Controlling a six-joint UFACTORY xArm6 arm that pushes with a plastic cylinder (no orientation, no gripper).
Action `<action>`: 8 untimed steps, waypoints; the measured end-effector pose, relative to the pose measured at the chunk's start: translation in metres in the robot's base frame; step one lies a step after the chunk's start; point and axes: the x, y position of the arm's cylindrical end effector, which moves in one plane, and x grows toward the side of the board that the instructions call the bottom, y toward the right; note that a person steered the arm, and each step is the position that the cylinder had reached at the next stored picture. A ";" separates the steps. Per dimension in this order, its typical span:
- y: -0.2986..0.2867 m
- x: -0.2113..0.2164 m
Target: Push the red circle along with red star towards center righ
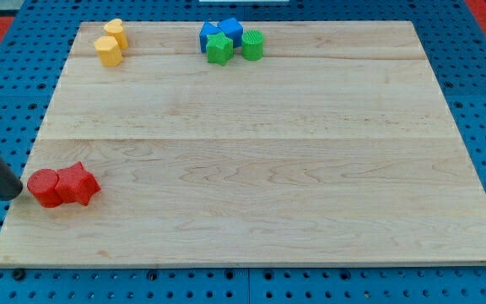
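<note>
The red circle sits near the view's bottom left of the wooden board, touching the red star on its right side. My tip is at the left edge of the board, just left of the red circle, close to it or touching it. The dark rod slants up and to the left out of the view.
Two yellow blocks stand at the view's top left. At top centre a blue block, another blue block, a green star and a green cylinder cluster together. A blue pegboard surrounds the board.
</note>
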 end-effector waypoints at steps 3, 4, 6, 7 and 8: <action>0.060 -0.002; 0.077 -0.010; 0.108 -0.018; 0.124 -0.030; 0.145 -0.044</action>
